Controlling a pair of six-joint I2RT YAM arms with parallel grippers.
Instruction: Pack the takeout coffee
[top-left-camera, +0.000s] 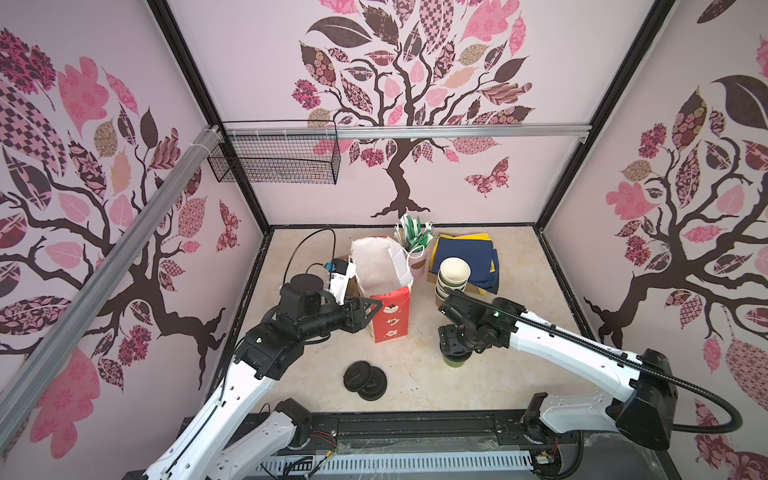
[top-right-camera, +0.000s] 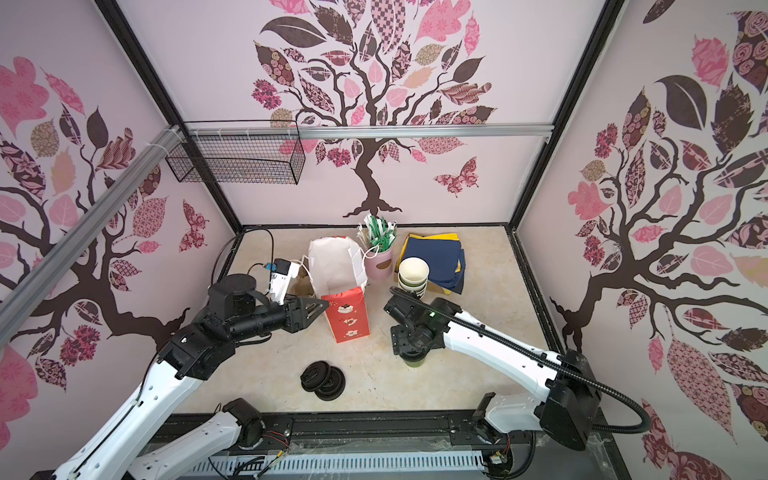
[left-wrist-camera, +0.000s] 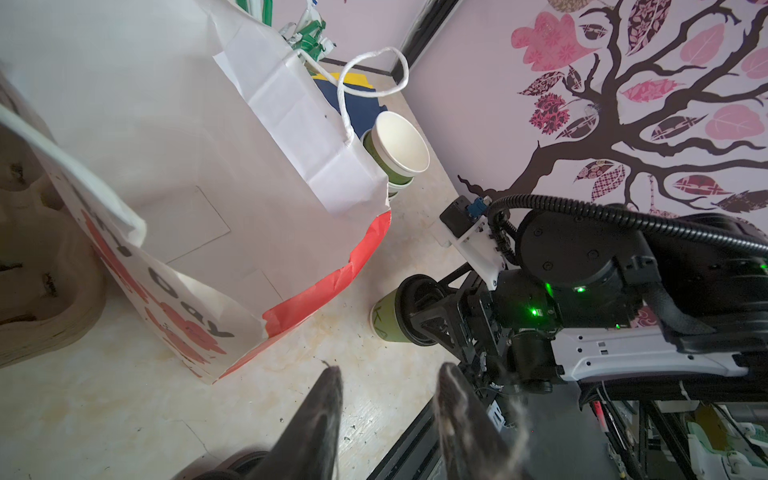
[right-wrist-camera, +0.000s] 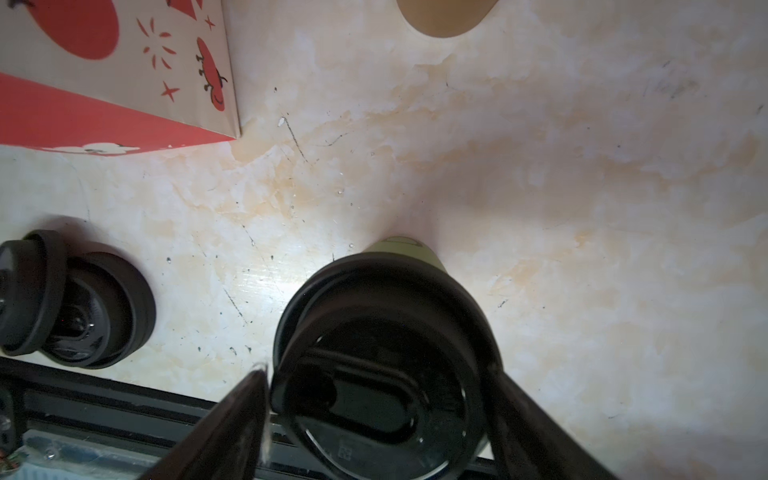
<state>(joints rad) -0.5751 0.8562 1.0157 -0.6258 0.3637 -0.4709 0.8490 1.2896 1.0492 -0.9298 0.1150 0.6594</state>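
One lidded cup (top-left-camera: 456, 362) stood on the desk (top-left-camera: 415, 374) in both top views, right of the paper bag (top-left-camera: 390, 324) and mostly hidden under the right claw (top-left-camera: 456, 351). The left claw (top-left-camera: 376, 307) was beside the bag.

Left wrist view only: left claw fingers (left-wrist-camera: 320, 415) were parted, nothing between. Bag lettering ended in "DAY". Dark print on the cup was unreadable.

Right wrist view only: the right claw was closed on the rim of the cup's black lid (right-wrist-camera: 374, 395). A small label on the lid was illegible. Loose lids (right-wrist-camera: 83, 307) lay partly overlapping.
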